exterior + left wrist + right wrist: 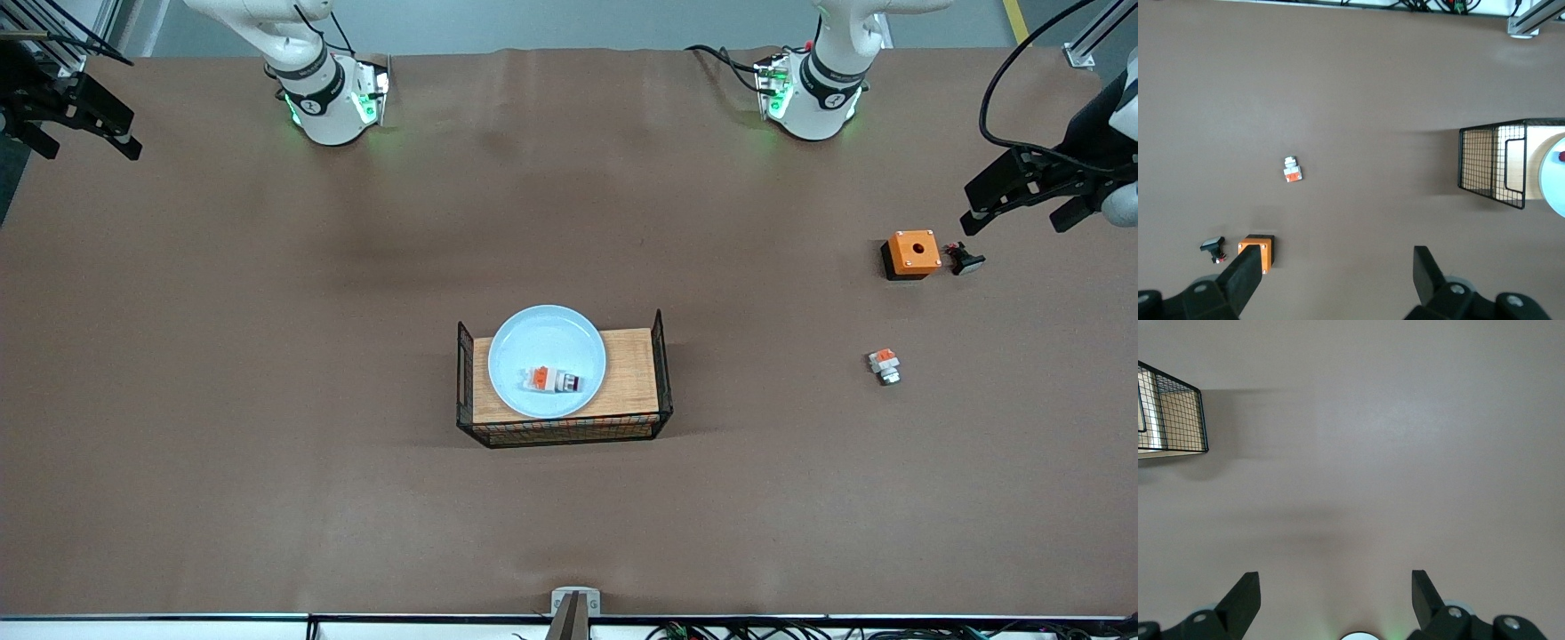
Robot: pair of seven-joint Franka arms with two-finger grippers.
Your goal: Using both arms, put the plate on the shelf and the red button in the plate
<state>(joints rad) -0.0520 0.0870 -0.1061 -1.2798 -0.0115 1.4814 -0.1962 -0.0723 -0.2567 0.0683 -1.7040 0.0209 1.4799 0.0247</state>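
The pale blue plate [533, 338] lies on the wooden tray [633, 373] with black wire ends at the table's middle. The red button [553, 380], a small white-grey block with an orange patch, lies in the plate. The left wrist view shows the plate's edge [1555, 183] and the red cap [1561, 157]. My left gripper [1013, 224] is open and empty over the left arm's end of the table, beside the orange box; its own view [1338, 252] shows bare table between the jaws. My right gripper [87, 151] is open and empty over the right arm's end [1335, 575].
An orange box with a hole [913, 253] and a small black part [965, 260] lie near the left gripper. A white-and-orange block with a silver end [885, 365] lies nearer the front camera. The tray's wire end shows in the right wrist view [1171, 413].
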